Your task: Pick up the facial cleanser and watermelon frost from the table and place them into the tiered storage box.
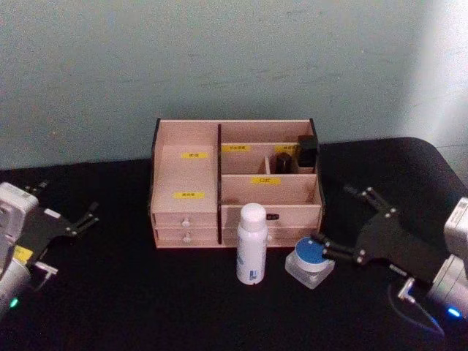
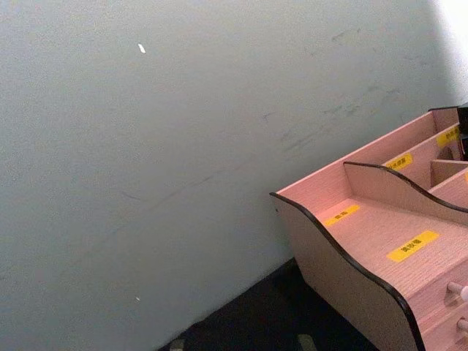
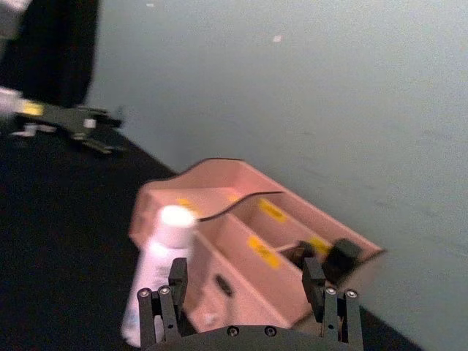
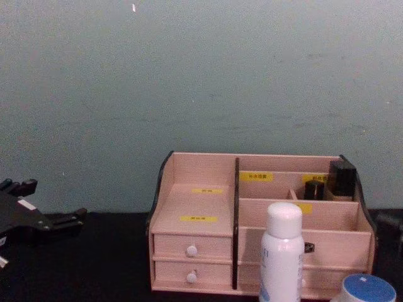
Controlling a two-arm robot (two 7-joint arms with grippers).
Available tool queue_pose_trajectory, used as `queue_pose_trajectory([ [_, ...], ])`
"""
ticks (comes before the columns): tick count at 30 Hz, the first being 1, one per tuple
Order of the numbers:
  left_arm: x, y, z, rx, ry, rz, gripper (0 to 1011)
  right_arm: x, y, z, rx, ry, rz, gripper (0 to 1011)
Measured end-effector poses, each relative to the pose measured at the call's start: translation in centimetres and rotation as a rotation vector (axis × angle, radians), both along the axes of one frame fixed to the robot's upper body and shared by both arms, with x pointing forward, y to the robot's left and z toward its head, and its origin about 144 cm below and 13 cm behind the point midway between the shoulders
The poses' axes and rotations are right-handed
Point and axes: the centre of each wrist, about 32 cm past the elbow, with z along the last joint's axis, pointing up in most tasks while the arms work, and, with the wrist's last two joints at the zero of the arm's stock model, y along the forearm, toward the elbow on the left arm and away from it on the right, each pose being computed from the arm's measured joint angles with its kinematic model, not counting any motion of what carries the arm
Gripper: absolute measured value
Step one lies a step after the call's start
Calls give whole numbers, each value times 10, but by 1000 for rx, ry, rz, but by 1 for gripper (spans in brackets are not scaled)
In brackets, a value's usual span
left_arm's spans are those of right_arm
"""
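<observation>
Right end effector [image 1: 334,216] is hovering released, fingers spread wide, just right of the watermelon frost [image 1: 309,261]. Its near fingertip is hovering higher than the blue lid, not touching it. The jar is standing on the black table [image 1: 146,292], outside the finger gap, just before the right front of the tiered storage box [image 1: 186,183]. Facial cleanser [image 1: 251,243] is standing upright just left of the jar. Left end effector [image 1: 64,202] is idling, spread open, at the table's left edge.
</observation>
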Motion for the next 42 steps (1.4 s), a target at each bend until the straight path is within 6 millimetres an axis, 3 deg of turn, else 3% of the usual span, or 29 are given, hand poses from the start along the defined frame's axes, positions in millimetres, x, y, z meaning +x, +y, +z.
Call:
queue_pose_trajectory([
  [12,0,0,0,0,0,0,1001,4,10,-14,2,103,135,1002],
  [26,0,0,0,0,0,0,1001,24,18,-29,20,175,149,1003],
  [42,0,0,0,0,0,0,1001,42,29,-32,59,222,169,1002],
])
